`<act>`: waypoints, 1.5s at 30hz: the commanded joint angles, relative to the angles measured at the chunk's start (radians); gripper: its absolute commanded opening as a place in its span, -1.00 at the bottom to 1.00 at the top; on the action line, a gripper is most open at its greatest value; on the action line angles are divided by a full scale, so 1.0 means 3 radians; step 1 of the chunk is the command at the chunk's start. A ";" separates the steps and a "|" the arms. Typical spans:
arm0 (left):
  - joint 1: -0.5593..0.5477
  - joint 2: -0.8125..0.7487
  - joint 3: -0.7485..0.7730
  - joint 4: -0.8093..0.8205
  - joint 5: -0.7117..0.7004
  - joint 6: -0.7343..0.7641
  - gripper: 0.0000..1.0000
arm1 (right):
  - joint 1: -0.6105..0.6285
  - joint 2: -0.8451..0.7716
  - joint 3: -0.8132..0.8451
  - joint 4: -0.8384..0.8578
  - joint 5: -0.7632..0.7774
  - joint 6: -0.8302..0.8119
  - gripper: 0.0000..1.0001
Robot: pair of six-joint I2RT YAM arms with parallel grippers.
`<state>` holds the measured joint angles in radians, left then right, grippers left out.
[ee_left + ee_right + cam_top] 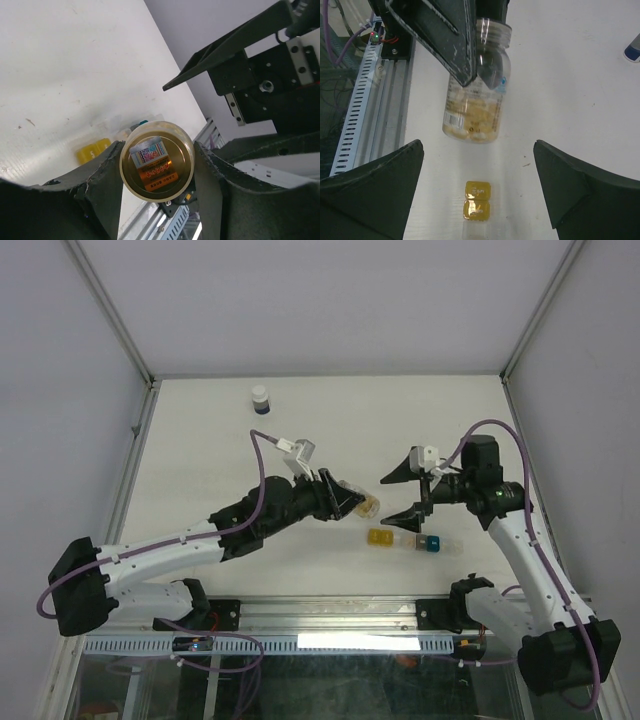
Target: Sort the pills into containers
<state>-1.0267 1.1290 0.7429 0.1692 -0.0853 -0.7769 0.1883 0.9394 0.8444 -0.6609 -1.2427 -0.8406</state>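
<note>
A white-capped bottle (260,399) is seen at 11 o'clock on the desk (200,460). Near the centre, a vial (475,100) is grasped by the left end effector (358,502). The pills (472,127) are gathered at its closed end. At 3 o'clock of the vial, the right end effector (386,500) is released, its jaws spread wide. The containers (415,542) are laid on the desk at 5 o'clock of the vial.
</note>
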 commanded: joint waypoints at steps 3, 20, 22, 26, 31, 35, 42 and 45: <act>-0.0325 0.0380 0.0419 0.0281 -0.0894 -0.0328 -1.00 | 0.0214 -0.0058 0.0064 0.0726 0.0177 0.0812 0.88; -0.0539 0.0714 0.0820 0.0160 -0.1226 -0.0413 -1.00 | 0.0410 -0.0058 -0.0259 0.1217 0.0594 0.1131 0.44; -0.0536 0.0720 0.0826 0.0160 -0.1208 -0.0416 -1.00 | 0.0413 -0.0058 -0.0247 0.1208 0.0529 0.1118 0.37; -0.0540 0.0740 0.0842 0.0159 -0.1158 -0.0399 -1.00 | 0.0416 -0.0063 -0.0234 0.1176 0.0444 0.1074 0.22; -0.0535 0.0763 0.0866 0.0158 -0.1103 -0.0367 -1.00 | 0.0416 -0.0080 -0.0225 0.1058 0.0294 0.0962 -0.21; -0.0537 0.0745 0.0862 0.0169 -0.1053 -0.0317 -0.70 | 0.0408 -0.0099 -0.0221 0.0958 0.0225 0.0873 -0.73; -0.0537 0.0450 0.0614 0.0362 -0.0969 0.0006 0.61 | 0.0198 -0.0141 -0.0251 0.0848 -0.0126 0.0878 -1.00; -0.0536 0.0245 0.0443 0.0466 -0.0937 0.0226 0.93 | 0.0099 -0.0170 -0.0287 0.0843 -0.0233 0.0890 -1.00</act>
<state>-1.1793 1.3121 0.9184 0.2016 -0.3885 -0.8127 0.2531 0.9241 0.7494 -0.4137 -1.1931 -0.5720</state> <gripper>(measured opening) 0.896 0.554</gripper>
